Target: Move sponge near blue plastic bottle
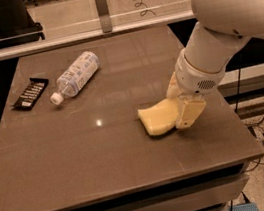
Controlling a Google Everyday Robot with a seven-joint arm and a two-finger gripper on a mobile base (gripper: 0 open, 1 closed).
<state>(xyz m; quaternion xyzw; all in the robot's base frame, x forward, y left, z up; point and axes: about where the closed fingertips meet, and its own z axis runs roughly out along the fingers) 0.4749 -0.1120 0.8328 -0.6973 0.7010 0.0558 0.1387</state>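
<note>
Sponge (pixel 156 119) flat on surface (pixel 81 162), pincer (pixel 181 104) down at sponge's right end, grip impossible to tell, blue plastic bottle (pixel 76 75) lying well apart up-left of sponge; likely risk: sponge slipping free mid-move from shallow edge hold.

Foam sponge (pixel 155 119), clear plastic bottle (pixel 76 75), glossy table (pixel 77 168); tool (pixel 180 113) at sponge

Hand (pixel 183 113) touching sponge (pixel 154 120); bottle (pixel 77 74) well apart frm both.

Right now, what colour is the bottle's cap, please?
Cap white, in camera view; gripper at sponge.
</note>
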